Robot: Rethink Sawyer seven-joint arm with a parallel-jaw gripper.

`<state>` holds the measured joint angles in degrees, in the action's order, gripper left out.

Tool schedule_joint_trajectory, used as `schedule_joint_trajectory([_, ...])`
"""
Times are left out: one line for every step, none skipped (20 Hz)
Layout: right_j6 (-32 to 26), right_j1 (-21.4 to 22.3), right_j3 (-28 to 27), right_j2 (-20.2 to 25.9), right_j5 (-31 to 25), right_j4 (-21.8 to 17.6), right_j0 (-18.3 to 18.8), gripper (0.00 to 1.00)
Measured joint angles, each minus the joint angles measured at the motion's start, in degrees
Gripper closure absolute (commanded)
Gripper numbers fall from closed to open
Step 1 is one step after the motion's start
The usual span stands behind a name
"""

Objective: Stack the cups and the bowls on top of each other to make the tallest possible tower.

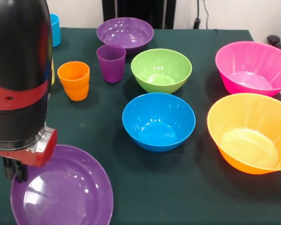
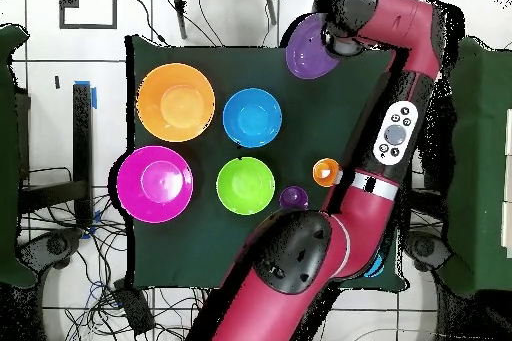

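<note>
Though its grip unclear — claw (image 1: 15,169) at near purple bowl's (image 1: 65,192) rim

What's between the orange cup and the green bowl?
The purple cup stands between the orange cup and the green bowl, apart from both. Front view shows it clearest; overhead view agrees.

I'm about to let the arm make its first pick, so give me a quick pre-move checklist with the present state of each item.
1. Gripper over the near purple bowl: ok.
2. Gripper open or shut: shut.
3. Bowl actually grasped: cannot tell.
4. Blue bowl upright and empty, ready as a base: ok.
5. Any tower started: not ok; every bowl and cup stands separately.
6. Orange cup and purple cup upright: ok.
</note>
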<state>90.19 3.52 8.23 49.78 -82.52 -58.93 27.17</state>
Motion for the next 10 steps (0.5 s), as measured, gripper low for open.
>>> schedule_joint_trajectory([0.0, 0.04, 0.32, -0.02, 0.01, 0.35, 0.14, 1.0])
schedule_joint_trajectory([0.0, 0.14, 0.96, -0.08, 0.04, 0.98, 0.4, 1.0])
schedule_joint_trajectory([0.0, 0.27, 1.7, -0.26, 0.11, 1.61, 0.66, 1.0])
schedule_joint_trajectory([0.0, 0.52, 2.82, -0.67, 0.34, 2.56, 0.98, 1.0])
schedule_joint_trajectory([0.0, 1.08, 4.83, -1.66, 1.02, 4.24, 1.42, 1.0])
schedule_joint_trajectory([0.0, 1.53, 6.2, -2.45, 1.41, 5.21, 1.64, 1.0])
schedule_joint_trajectory([0.0, 1.96, 7.41, -3.1, 1.89, 6.02, 1.84, 1.0])
schedule_joint_trajectory([0.0, 3.65, 11.82, -5.18, 3.72, 8.57, 2.55, 1.0])
schedule_joint_trajectory([0.0, 4.12, 13.0, -5.68, 4.27, 9.11, 2.73, 1.0])
schedule_joint_trajectory([0.0, 6.21, 17.92, -7.63, 6.8, 11.16, 3.46, 1.0])
